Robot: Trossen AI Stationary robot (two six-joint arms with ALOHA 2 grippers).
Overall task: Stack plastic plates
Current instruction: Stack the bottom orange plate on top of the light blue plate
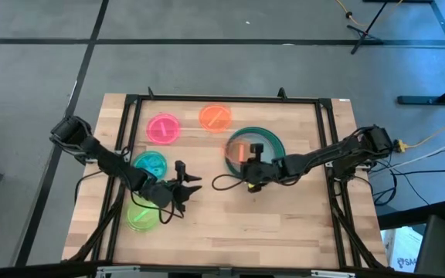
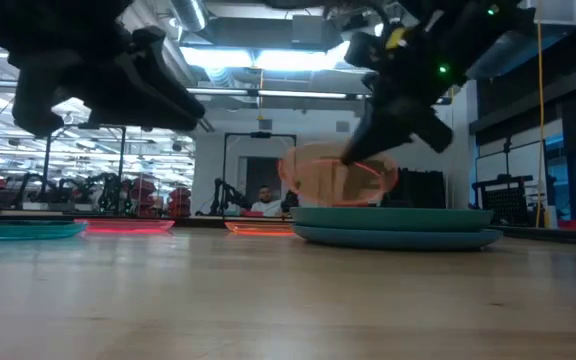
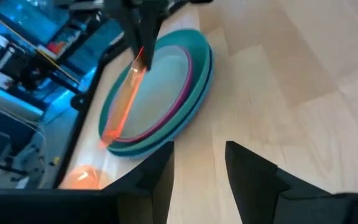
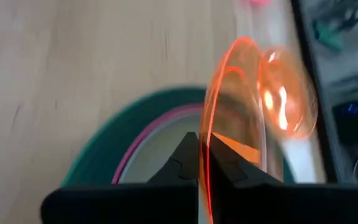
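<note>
My right gripper [image 1: 246, 164] is shut on a small translucent orange plate [image 2: 338, 176], held over the stack of large plates [image 1: 273, 140]. The stack shows a dark green rim, a magenta rim and a grey-green top [image 3: 166, 74], and it rests flat on the table. My left gripper [image 1: 188, 186] is open and hovers over bare wood left of the stack, touching nothing; its two fingers [image 3: 160, 171] frame bare wood in the left wrist view. On the table lie single small plates: pink [image 1: 163, 127], orange [image 1: 215, 116], teal [image 1: 149, 164] and lime [image 1: 141, 218]. My right gripper [image 4: 201, 142] pinches the small orange plate by its rim [image 4: 206, 134], with one finger on each face. The fingers come from the table's right, slanting down. The plate stands tilted nearly on edge above the stack [image 4: 123, 149], with its lower edge [image 3: 109, 134] close to the stack's rim; whether it touches there I cannot tell.
A black frame [image 1: 207, 99] runs around the table's edges. Bare wood [image 1: 269, 224] lies along the near side and between the two grippers. Cables hang off the right arm. A person [image 2: 265, 203] shows far behind the table.
</note>
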